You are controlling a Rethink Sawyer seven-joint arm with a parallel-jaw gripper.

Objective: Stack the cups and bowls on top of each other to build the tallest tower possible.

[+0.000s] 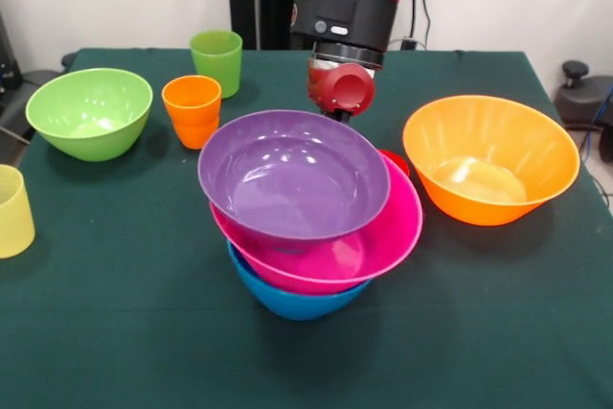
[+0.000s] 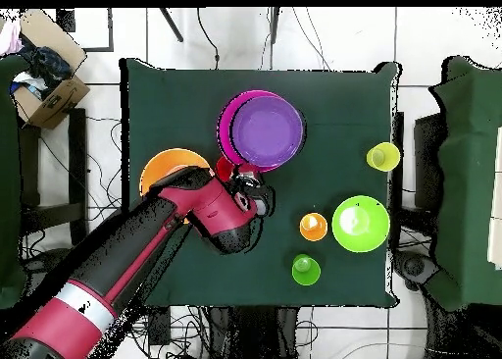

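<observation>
The tower stands mid-table: a purple bowl (image 1: 292, 174) in a pink bowl (image 1: 378, 237) on a blue bowl (image 1: 297, 299). From overhead only the purple bowl (image 2: 265, 129) and the pink rim (image 2: 226, 129) show. My gripper (image 1: 337, 107) hangs just behind the tower's far rim, its tip hidden by the purple bowl; it also shows in the overhead view (image 2: 253, 190). A red cup (image 1: 395, 160) peeks out behind the pink bowl, beside the gripper. The orange bowl (image 1: 488, 155), lime green bowl (image 1: 89, 110), orange cup (image 1: 192, 110), green cup (image 1: 217, 59) and pale yellow cup (image 1: 13, 210) stand apart. A second blue bowl is out of view.
The green tablecloth (image 1: 115, 332) covers the table to its edges. In the overhead view the arm (image 2: 108, 267) crosses part of the orange bowl (image 2: 157, 169). A cardboard box (image 2: 49, 90) sits on the floor off the table.
</observation>
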